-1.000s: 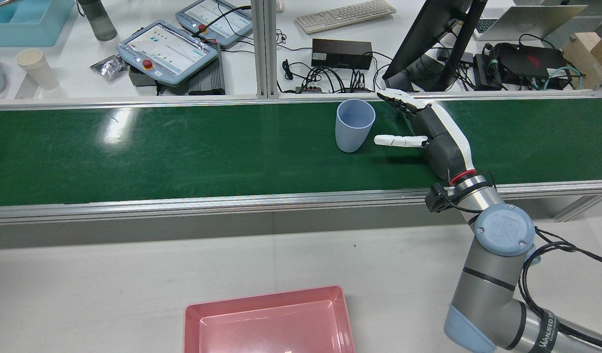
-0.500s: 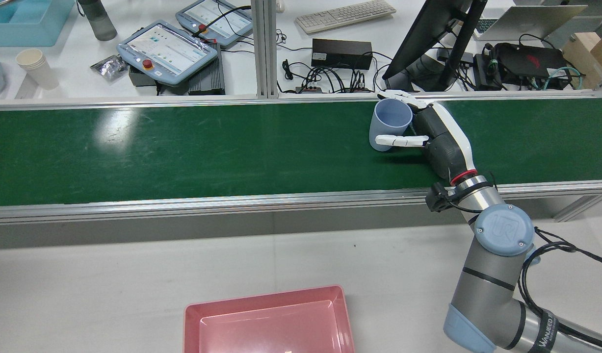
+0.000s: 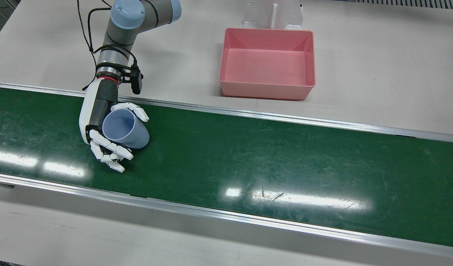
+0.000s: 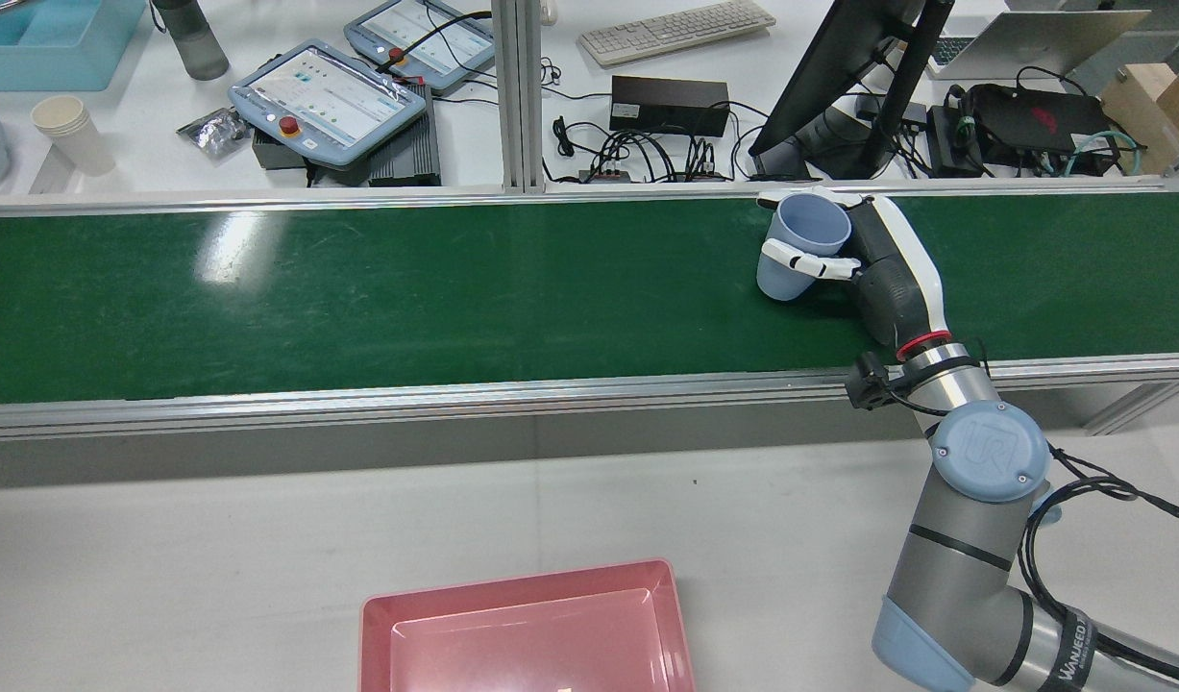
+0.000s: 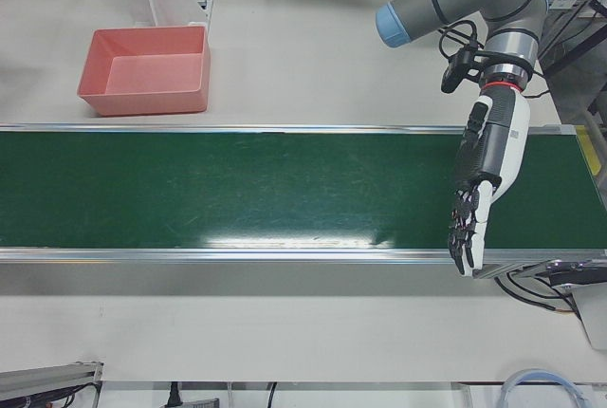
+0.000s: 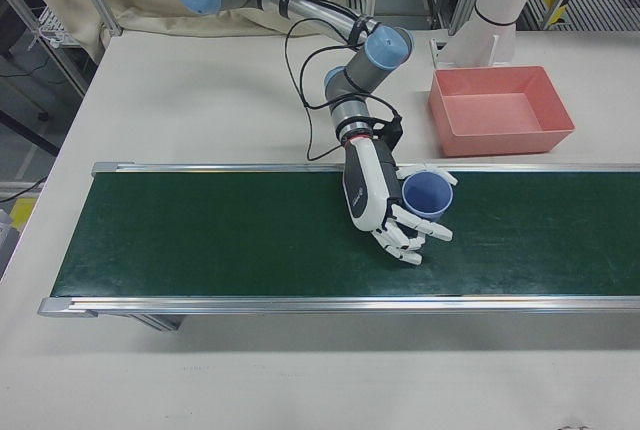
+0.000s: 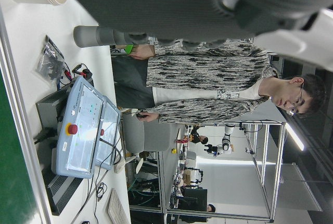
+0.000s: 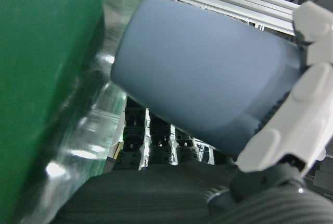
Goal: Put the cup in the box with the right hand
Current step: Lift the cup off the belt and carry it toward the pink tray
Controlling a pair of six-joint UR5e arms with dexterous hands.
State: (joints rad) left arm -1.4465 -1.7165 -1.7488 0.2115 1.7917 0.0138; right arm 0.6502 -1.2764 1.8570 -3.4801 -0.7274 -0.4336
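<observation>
The light blue cup (image 3: 124, 129) is in my right hand (image 3: 97, 122) over the green belt (image 3: 248, 159). The fingers (image 3: 112, 151) wrap its near side and the thumb its far side. The cup is tilted, its mouth up and its base close to the belt. It also shows in the rear view (image 4: 802, 240), the right-front view (image 6: 427, 195) and the right hand view (image 8: 208, 88). The pink box (image 3: 267, 89) stands empty on the grey table beyond the belt. My left hand (image 5: 474, 204) hangs open and empty over the belt's far end.
The belt has metal rails (image 3: 248, 115) along both edges. In the rear view, past the belt, a bench holds teach pendants (image 4: 325, 96), cables, a monitor stand (image 4: 839, 86) and paper cups (image 4: 70, 130). A person shows in the left hand view (image 7: 208, 88).
The cup has come right along the belt into my right hand. The hand's fingers have closed round it, and the hand and cup have shifted right and tilted.
</observation>
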